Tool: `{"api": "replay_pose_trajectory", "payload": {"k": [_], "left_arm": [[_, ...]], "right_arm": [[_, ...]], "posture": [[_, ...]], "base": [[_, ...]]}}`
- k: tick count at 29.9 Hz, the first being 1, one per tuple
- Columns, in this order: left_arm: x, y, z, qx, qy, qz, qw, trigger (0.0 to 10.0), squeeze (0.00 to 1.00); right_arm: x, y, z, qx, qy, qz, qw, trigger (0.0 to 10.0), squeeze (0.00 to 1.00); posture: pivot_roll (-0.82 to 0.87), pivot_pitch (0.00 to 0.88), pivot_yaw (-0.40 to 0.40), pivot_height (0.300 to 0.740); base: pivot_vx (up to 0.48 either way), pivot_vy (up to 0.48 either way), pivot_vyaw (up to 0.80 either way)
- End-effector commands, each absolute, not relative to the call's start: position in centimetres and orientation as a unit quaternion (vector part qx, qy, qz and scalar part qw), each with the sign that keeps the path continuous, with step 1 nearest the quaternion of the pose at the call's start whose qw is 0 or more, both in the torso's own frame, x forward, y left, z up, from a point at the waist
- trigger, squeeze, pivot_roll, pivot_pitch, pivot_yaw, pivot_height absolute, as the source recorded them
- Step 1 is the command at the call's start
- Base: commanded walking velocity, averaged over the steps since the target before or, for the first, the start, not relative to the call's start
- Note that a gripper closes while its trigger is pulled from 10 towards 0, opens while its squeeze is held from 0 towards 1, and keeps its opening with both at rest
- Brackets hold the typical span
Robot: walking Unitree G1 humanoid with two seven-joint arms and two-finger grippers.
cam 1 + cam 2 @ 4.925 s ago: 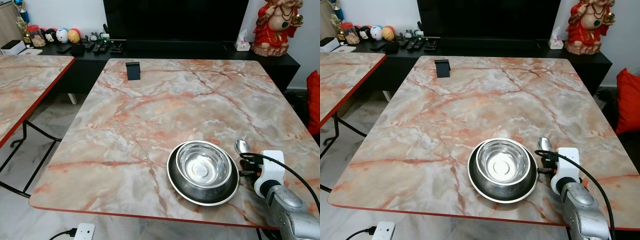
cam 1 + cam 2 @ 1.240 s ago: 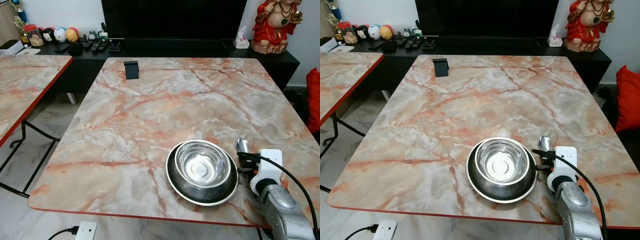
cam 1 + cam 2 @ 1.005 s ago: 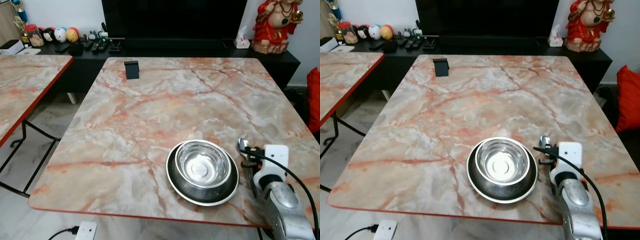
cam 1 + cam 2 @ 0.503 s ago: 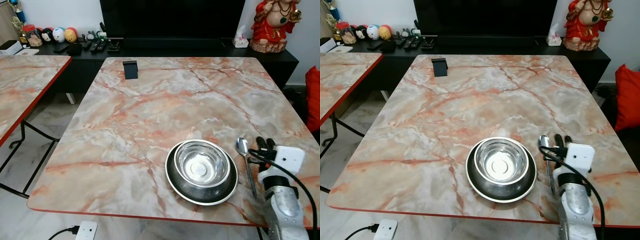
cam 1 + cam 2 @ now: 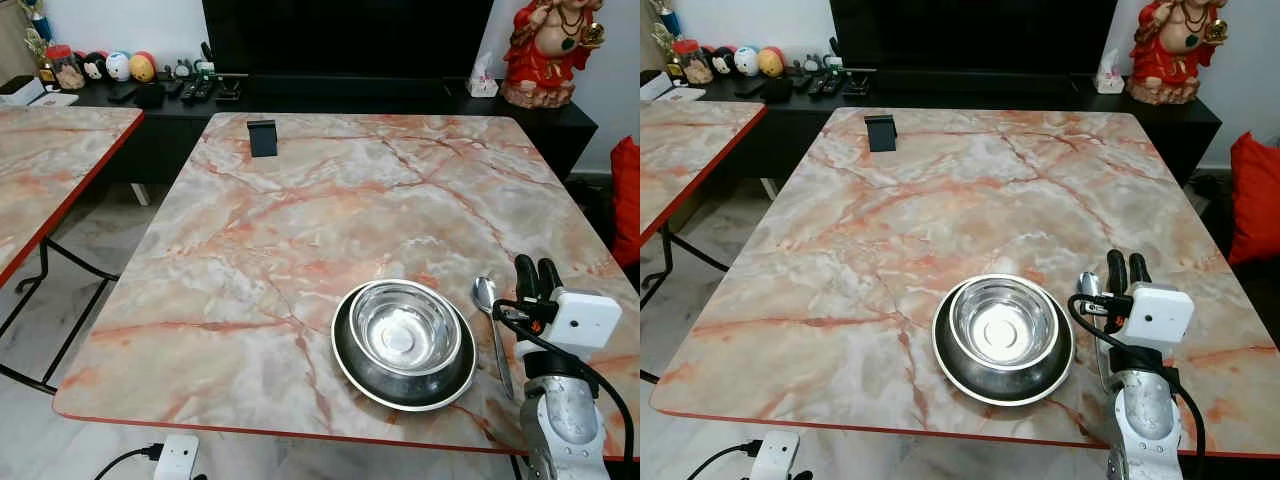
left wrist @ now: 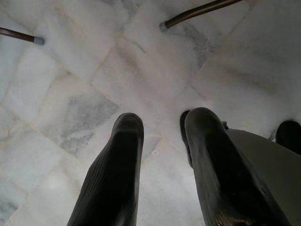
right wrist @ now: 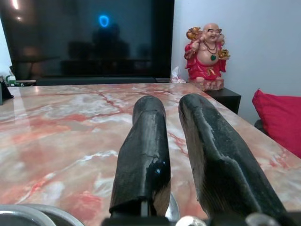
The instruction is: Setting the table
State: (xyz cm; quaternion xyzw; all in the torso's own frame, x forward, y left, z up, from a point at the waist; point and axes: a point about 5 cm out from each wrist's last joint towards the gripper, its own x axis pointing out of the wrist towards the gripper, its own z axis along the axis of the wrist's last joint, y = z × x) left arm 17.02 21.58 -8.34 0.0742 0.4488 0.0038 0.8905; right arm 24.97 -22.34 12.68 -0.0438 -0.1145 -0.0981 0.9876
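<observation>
Left eye view is showing the right gripper (image 5: 537,270) standing well above the marble table (image 5: 330,220) near its right edge, lifted clear of the spoon (image 5: 490,318), its two black fingers (image 5: 524,277) pointing away from the robot with only a narrow gap between them and nothing held. The spoon is lying flat on the table just right of the plate (image 5: 404,370), bowl end pointing away from the robot and handle running back toward the near edge. About five seconds ago the gripper was lying low across the spoon's handle, hiding all but the spoon's bowl; half a second ago it was already off the spoon and beside it, and now it is sitting a little higher and further to the right, leaving nearly the whole spoon in sight. The steel bowl (image 5: 406,327) is sitting inside the plate exactly as in the earlier frames, and the spoon is keeping the same place beside them. The small black stand (image 5: 263,138) is resting at the far left corner of the table as before. In the left wrist view the left gripper (image 6: 162,141) is hanging over the pale tiled floor (image 6: 70,84), its fingers (image 6: 115,169) slightly parted and empty.
</observation>
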Motion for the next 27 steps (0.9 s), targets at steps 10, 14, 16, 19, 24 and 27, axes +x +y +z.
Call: {"api": "replay_pose_trajectory", "payload": {"k": [10, 14, 16, 19, 24, 27], "left_arm": [[19.3, 20.4, -7.5, 0.082, 0.425, -0.022, 0.901, 10.0, 0.0], [19.7, 20.4, -7.3, 0.079, 0.419, -0.02, 0.904, 10.0, 0.0], [19.9, 20.4, -7.2, 0.077, 0.416, -0.018, 0.906, 10.0, 0.0], [20.1, 20.3, -7.0, 0.075, 0.412, -0.019, 0.908, 10.0, 0.0], [20.4, 20.3, -6.9, 0.07, 0.408, -0.013, 0.91, 10.0, 0.0], [20.3, 20.2, -6.9, 0.072, 0.408, -0.016, 0.91, 10.0, 0.0]], "right_arm": [[27.3, -20.8, 13.9, -0.032, -0.149, -0.077, 0.985, 10.0, 0.0], [27.4, -20.7, 14.0, -0.03, -0.152, -0.077, 0.985, 10.0, 0.0], [27.5, -20.9, 14.0, -0.029, -0.153, -0.081, 0.984, 10.0, 0.0], [27.8, -21.1, 14.3, -0.028, -0.157, -0.084, 0.984, 10.0, 0.0], [28.1, -21.0, 14.7, -0.027, -0.165, -0.082, 0.983, 10.0, 0.0], [28.2, -21.0, 14.9, -0.031, -0.169, -0.087, 0.981, 10.0, 0.0]], "posture": [[-0.02, 0.0, -0.008, 0.731], [-0.02, 0.0, -0.01, 0.731], [-0.02, 0.0, -0.008, 0.731], [-0.01, 0.0, -0.012, 0.731], [-0.02, 0.0, -0.011, 0.731], [-0.02, 0.0, -0.006, 0.731]], "base": [[0.0, 0.0, 0.0], [0.0, 0.0, 0.0], [0.0, 0.0, 0.0], [0.0, 0.0, 0.0], [0.0, 0.0, 0.0], [0.0, 0.0, 0.0]]}}
